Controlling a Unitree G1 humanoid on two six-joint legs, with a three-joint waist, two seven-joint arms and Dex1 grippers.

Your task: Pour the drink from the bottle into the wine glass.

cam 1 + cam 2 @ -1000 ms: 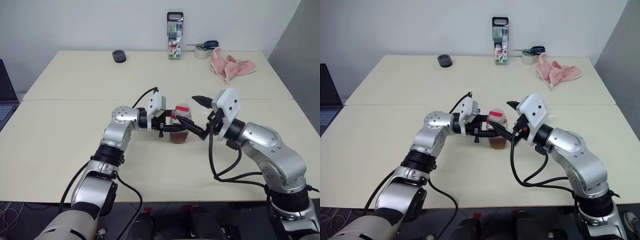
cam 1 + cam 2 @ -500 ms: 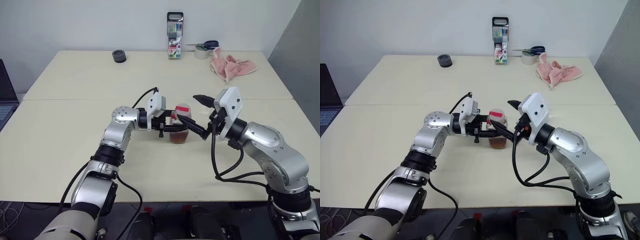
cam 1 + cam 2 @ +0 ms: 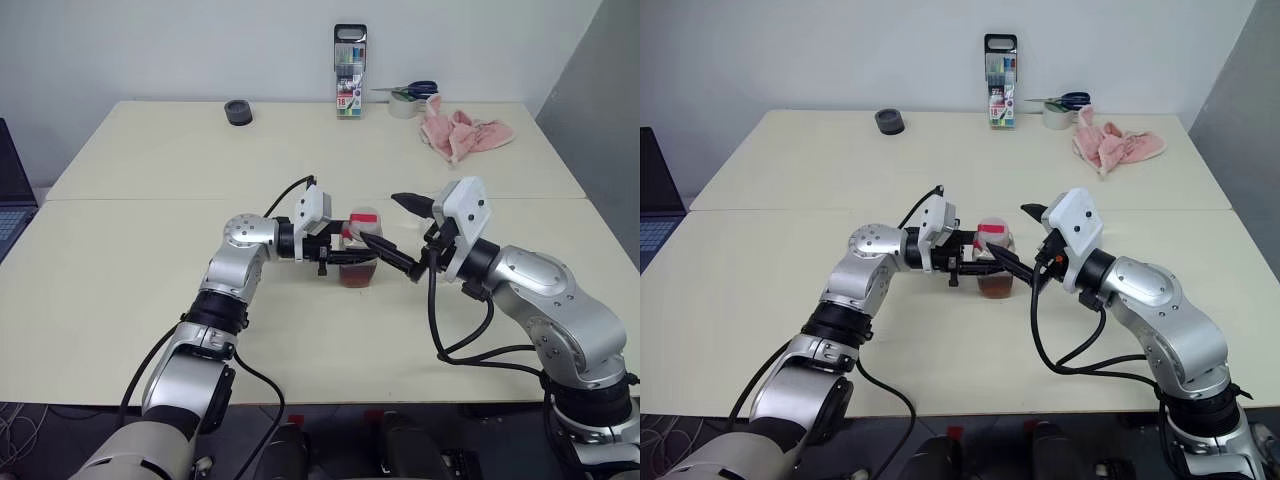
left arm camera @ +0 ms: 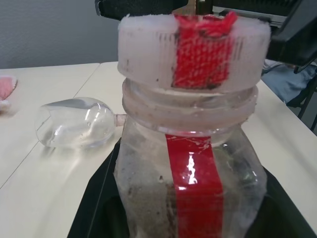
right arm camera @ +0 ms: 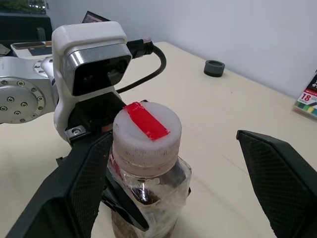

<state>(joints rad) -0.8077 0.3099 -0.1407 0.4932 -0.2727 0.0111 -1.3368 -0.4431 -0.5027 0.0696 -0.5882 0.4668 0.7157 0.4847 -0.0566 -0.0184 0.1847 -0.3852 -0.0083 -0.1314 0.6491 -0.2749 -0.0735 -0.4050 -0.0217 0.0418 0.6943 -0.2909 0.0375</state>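
Small clear plastic bottle [image 5: 148, 198] with white cap crossed by a red strip, reddish-brown drink [image 3: 358, 274], cream surface [image 3: 150, 160], crumpled pink cloth [image 3: 462, 133], black-fingered claws.

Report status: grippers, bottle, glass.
Left gripper shut on bottle, cap still on. Right gripper open around cap. Wine glass lying on its side. Nothing in the way.

Right gripper [image 3: 402, 235] and its wrist camera housing [image 3: 466, 212] shifted slightly rightward, away from the bottle [image 3: 360, 250]; near finger [image 3: 392, 258] now drawn a little back from the capped neck, fingers spread wide as before.
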